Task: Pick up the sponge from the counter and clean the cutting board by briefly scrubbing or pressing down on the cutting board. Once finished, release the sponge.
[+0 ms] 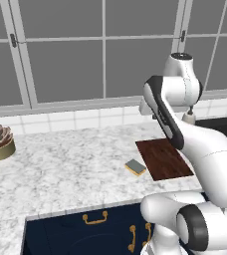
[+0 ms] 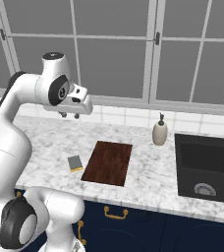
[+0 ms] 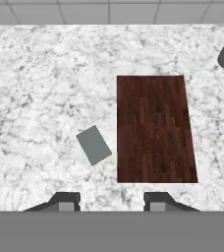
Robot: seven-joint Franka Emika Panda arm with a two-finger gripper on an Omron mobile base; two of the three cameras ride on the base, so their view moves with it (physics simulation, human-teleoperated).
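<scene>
Overhead, the pincer (image 3: pixel 111 199) hangs high above the worktop (image 3: pixel 40 88), fingers spread apart and holding nothing, likely so the hand camera can take in everything before a descent. The sponge (image 3: pixel 94 144) lies flat on the marble, grey-green face up, just beside the cutting board's (image 3: pixel 154 129) left edge but apart from it. Its long axis runs skewed to the board, whose own length reaches from the worktop's front toward the tiled wall.
</scene>
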